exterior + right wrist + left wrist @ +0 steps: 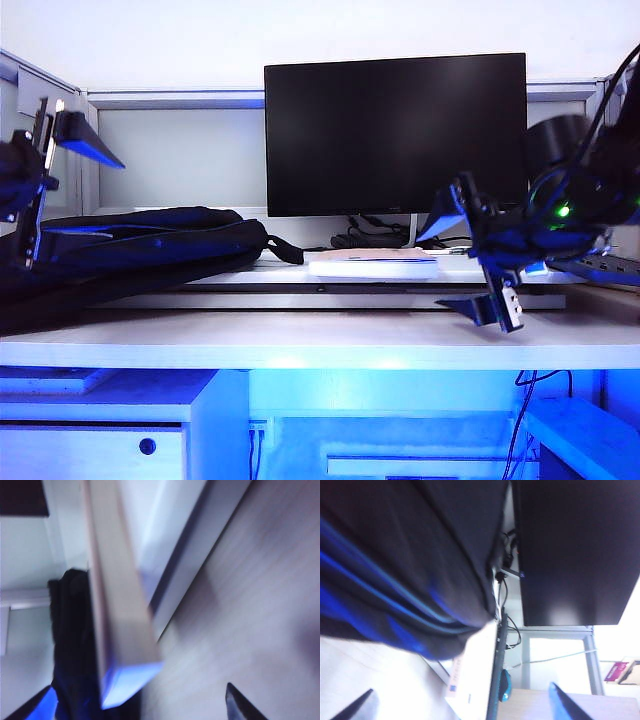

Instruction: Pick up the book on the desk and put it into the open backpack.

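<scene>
Both end effectors hang released, right end effector (478,262) beside the book (372,262), left end effector (38,170) over the backpack (140,245); you're approaching, so next straddle the book's edge.

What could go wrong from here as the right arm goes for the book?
1. The book is thin and lies flat on the raised platform, so the open right end effector may slip off it or jam against the platform edge.
2. The monitor stands just behind, and an overreach could hit it.
3. The backpack lies slumped, and the open left end effector has not yet gripped it.
</scene>
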`<state>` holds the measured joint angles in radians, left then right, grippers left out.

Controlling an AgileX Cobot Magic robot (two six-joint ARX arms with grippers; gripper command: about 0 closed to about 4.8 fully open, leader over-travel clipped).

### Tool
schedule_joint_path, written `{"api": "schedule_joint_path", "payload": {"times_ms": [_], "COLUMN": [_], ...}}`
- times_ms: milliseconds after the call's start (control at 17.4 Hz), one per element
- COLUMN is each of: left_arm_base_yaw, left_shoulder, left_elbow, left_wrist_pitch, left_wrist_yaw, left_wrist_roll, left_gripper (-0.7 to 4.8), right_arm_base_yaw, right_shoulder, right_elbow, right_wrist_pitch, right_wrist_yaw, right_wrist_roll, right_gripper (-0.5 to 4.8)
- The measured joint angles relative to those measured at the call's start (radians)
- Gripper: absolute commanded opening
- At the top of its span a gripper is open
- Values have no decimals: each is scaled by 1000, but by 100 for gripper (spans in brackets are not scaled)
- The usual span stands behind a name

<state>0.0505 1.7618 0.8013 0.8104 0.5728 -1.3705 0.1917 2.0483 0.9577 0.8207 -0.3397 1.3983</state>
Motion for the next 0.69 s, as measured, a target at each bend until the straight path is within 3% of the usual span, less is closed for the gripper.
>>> {"api": "schedule_joint_path", "payload": {"times_ms": [172,229,344,459,688], "left_arm_base_yaw": [0,0,0,0,0], "left_shoulder": [43,43,47,73,97], "left_elbow": [60,69,92,92,92], "left_wrist_pitch": [-6,-6,-34,-50,-45], "left_wrist_yaw": [45,45,39,36,34], "left_wrist_roll": [5,6,45,53,53], "left_gripper": [479,479,479,479,479], "right_arm_base_yaw": [2,3,3,2,3], "right_shoulder": [57,55,56,87,103], "right_elbow": [73,88,130,180,194], "right_wrist_pitch": [-6,-5,-3,-9,-19], "right_wrist_yaw": [1,13,45,49,50], "right_wrist_roll": [0,0,-2,-3,-4], "right_gripper": [420,393,239,-10,-2]}}
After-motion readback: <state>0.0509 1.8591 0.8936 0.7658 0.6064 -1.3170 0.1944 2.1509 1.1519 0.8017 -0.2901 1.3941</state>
